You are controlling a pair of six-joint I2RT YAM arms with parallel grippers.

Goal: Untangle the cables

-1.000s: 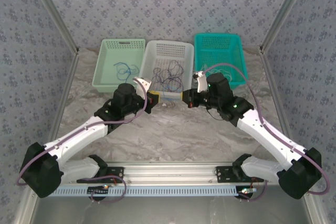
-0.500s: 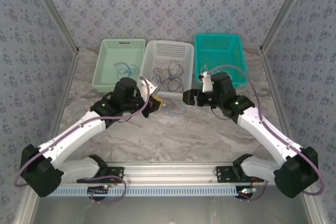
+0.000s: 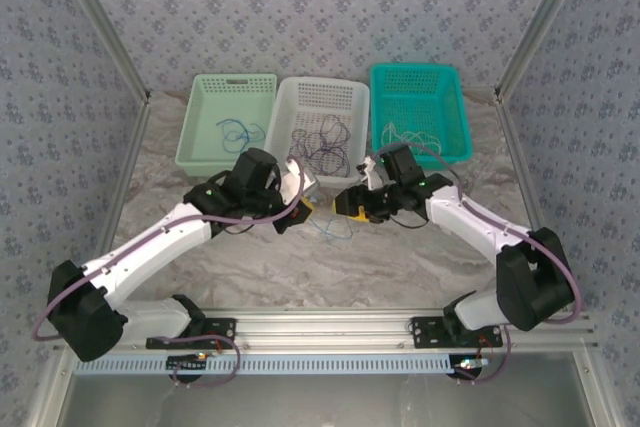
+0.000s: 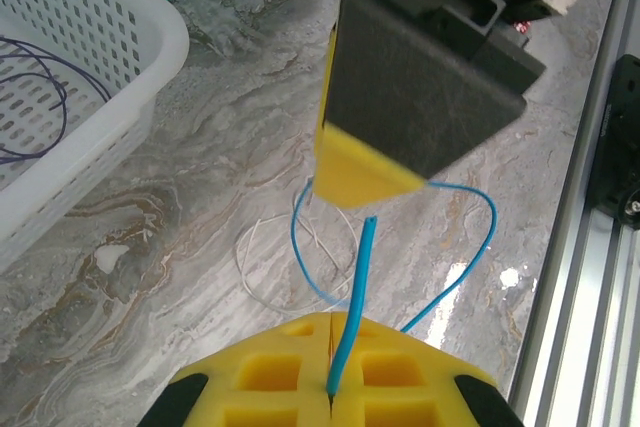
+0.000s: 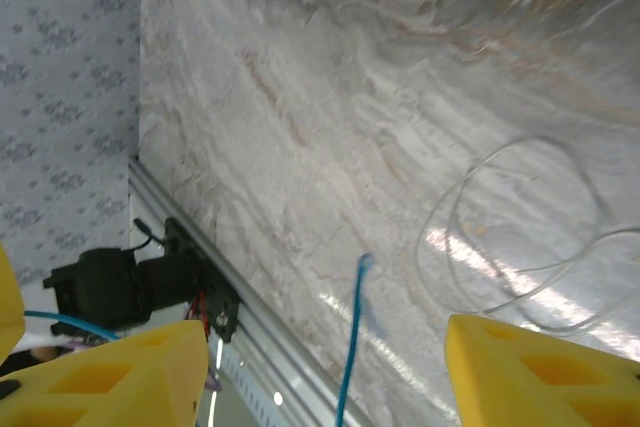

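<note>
Marble-look table (image 3: 300, 267), top camera: green basket (image 3: 188, 139), white basket (image 3: 325, 95) and teal basket (image 3: 415, 82) stand in a row at the far side. A blue strand (image 3: 238, 131) lies in the green one, dark purple cables (image 3: 322, 139) in the white, a pale wire (image 3: 408, 133) in the teal. Just in front of the white basket my left gripper (image 3: 303, 209) and right gripper (image 3: 350, 208) come tip to tip, with a blue cable (image 3: 336, 226) hanging from the left one just beside them. Left wrist: left jaws are pressed together on the blue cable, which runs out and loops over a whitish cable (image 4: 255, 282) lying on the marble. The white basket's corner sits at left. Right wrist: right jaws stand wide apart, gripping nothing. The blue cable's end shows between them, touching neither, and the whitish loop lies flat on the table beyond.
</note>
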